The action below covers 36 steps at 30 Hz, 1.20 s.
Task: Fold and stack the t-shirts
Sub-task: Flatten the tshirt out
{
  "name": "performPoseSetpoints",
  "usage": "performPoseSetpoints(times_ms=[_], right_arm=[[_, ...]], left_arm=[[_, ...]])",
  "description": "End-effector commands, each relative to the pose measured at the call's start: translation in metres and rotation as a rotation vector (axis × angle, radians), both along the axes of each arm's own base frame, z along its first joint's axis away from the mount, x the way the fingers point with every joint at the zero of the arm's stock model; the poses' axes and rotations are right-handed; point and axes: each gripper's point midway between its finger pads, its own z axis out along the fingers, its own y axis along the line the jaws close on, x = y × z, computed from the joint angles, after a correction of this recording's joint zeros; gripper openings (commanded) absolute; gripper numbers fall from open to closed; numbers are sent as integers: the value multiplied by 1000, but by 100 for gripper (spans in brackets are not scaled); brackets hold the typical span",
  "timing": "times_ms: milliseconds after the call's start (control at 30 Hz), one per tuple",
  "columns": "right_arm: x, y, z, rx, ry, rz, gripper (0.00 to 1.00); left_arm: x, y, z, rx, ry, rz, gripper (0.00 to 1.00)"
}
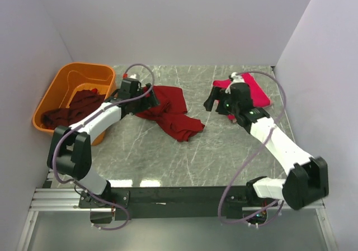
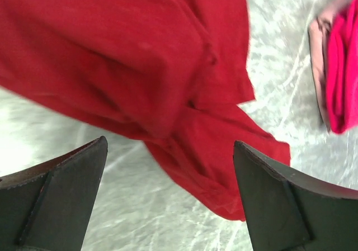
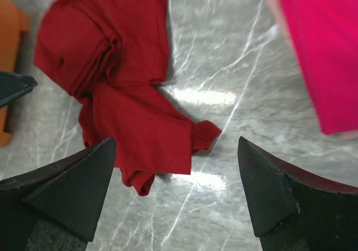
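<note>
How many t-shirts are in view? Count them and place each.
3: a crumpled maroon t-shirt at the middle of the table, a crimson-pink t-shirt at its right, and a dark maroon heap in the orange tub, which may hide more.

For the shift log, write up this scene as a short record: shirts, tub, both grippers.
loose shirt: dark red t-shirt, crumpled and unfolded, mid table
pink shirt: crimson-pink t-shirt, lying flat at the far right
tub: orange tub at far left, dark red shirts inside
left gripper: open, empty, by the loose shirt's left edge
right gripper: open, empty, beside the pink shirt
</note>
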Motion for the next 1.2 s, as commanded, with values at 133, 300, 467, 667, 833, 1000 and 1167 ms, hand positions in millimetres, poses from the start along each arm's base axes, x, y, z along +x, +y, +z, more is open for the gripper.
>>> performPoseSetpoints(times_ms=[133,300,467,667,833,1000,1167], right_arm=[[18,30,-10,11,49,49,94],[28,26,-17,-24,61,16,94],[39,27,-23,-51,64,10,94],[64,38,-31,-72,83,31,93],[91,61,-30,-47,67,86,92],[121,96,-44,-69,84,149,91],[154,117,-60,-130,141,141,91]], left_arm=[[33,-30,-13,68,6,-37,99],[43,-41,-30,136,34,-47,97],[45,-35,-43,246,65,-14,62],[36,-14,-31,287,42,72,1],[19,8,-4,288,-22,154,1],[-6,26,4,277,-44,196,1],[-31,49,9,287,-43,268,1]])
